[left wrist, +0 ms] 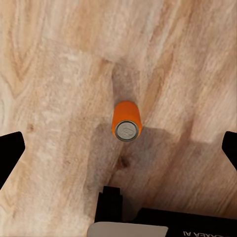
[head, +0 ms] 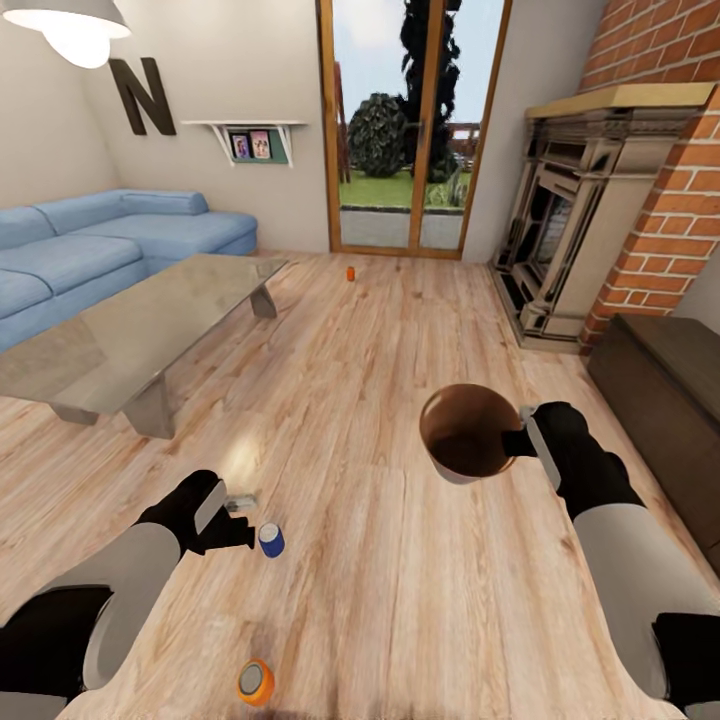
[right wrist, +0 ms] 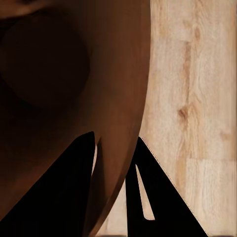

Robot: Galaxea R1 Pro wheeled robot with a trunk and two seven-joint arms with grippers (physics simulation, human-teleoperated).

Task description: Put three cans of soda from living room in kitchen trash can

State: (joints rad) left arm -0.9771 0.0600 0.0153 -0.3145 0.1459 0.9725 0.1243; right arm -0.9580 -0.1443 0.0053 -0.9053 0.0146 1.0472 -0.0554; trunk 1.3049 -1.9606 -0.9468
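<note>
Judging from the living room floor, none of the three cans is in the bin yet. Nearest the robot, an orange can [head: 256, 682] stands upright on the plank floor [head: 400, 600]; the left wrist view shows this can [left wrist: 127, 121] between the left gripper's [left wrist: 118, 148] fingers [left wrist: 11, 150], which are spread wide with nothing in them. Just beyond it, beside that gripper [head: 240, 515], the dark blue can [head: 271, 540] sits on the boards. Farther on, the right gripper [head: 525, 440] pinches the rim of the trash can [head: 470, 432], held off the floor with its brown inside looking empty. Well beyond, near the glass doors [head: 415, 130], the second orange can [head: 350, 273] stands untouched past the glass worktop [head: 150, 330]. All three pickups and the trip to the kitchen appear to remain.
</note>
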